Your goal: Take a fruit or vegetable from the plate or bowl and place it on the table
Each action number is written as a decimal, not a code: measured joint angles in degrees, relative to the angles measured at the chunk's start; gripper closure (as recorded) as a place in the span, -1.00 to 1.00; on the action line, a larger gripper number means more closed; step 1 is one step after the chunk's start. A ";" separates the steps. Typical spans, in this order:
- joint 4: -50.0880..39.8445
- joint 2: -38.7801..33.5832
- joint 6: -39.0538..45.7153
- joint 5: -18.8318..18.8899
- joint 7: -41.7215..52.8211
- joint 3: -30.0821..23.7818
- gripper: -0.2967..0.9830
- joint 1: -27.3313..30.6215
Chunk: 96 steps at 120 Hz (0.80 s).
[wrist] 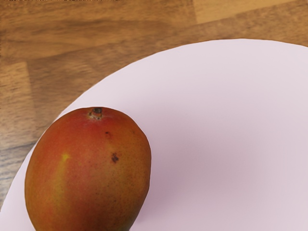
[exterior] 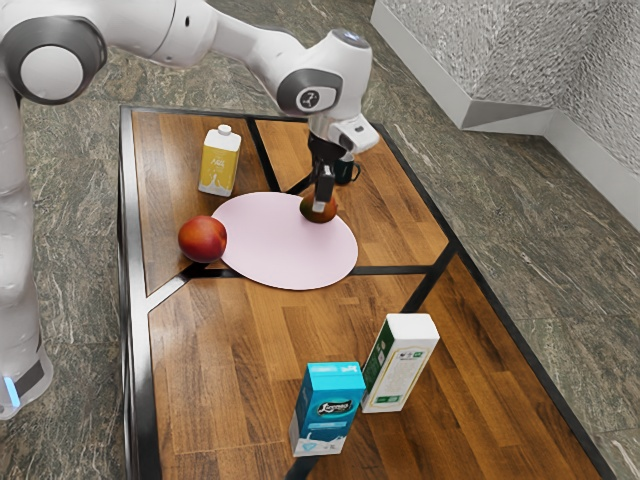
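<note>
My gripper [exterior: 321,193] points down at the plate's far edge in the exterior view, its lower end overlapping the reddish-brown mango [exterior: 331,211]. Whether it touches the fruit cannot be made out. That mango rests on the pale pink plate [exterior: 275,245]. In the wrist view the mango [wrist: 89,168] looks large, stem end showing, close to the rim of the plate [wrist: 226,120]. A red, round fruit [exterior: 202,239] stands at the plate's edge on the exterior view's left, partly covering the rim.
On the wooden table [exterior: 230,350] stand a yellow-and-white carton [exterior: 219,162], a blue carton [exterior: 328,408] and a white-and-green carton [exterior: 401,362]. Behind my gripper is a dark mug [exterior: 346,169], partly hidden.
</note>
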 joint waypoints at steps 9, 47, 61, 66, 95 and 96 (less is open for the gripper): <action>-0.03 0.09 0.09 0.01 0.42 0.11 -0.54 0.08; 1.29 1.71 1.10 -0.09 2.60 0.19 -0.54 1.00; 3.60 3.18 1.62 -0.10 3.47 0.12 -0.54 2.41; 3.78 3.34 1.74 -0.13 3.74 0.08 -0.54 3.28; 6.05 4.47 2.13 -0.31 4.98 -0.54 -0.54 4.88; 6.22 4.57 2.14 -0.32 5.01 -0.56 -0.54 4.75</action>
